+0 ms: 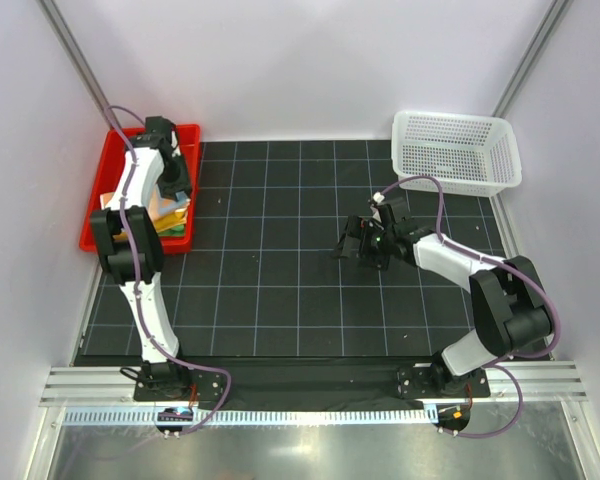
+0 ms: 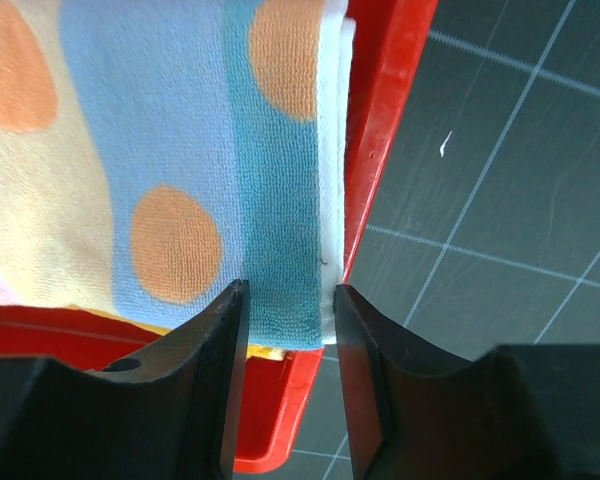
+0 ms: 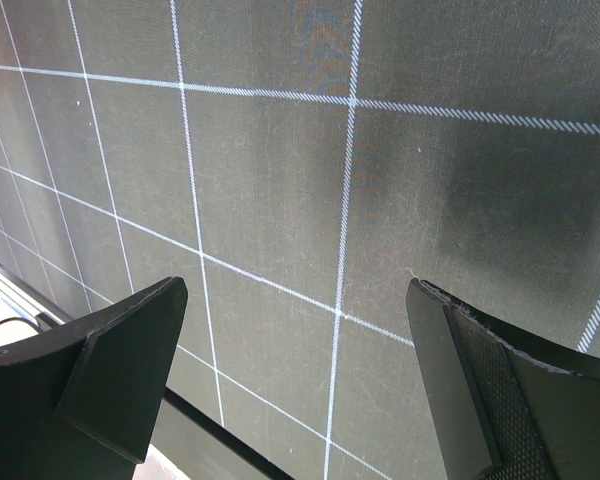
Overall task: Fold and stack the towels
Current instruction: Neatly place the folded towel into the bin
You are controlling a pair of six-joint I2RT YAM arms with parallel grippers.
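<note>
A black gridded desk (image 1: 280,260) sits between white walls. At its 10 o'clock, a red tray (image 1: 98,215) holds the towels (image 1: 172,212), and the left fingers (image 2: 212,370) are closing on the folded edge of the polka-dot towel (image 2: 170,150) there. Toward 3 o'clock, the right fingers (image 3: 120,360) hang spread wide above the desk.
</note>
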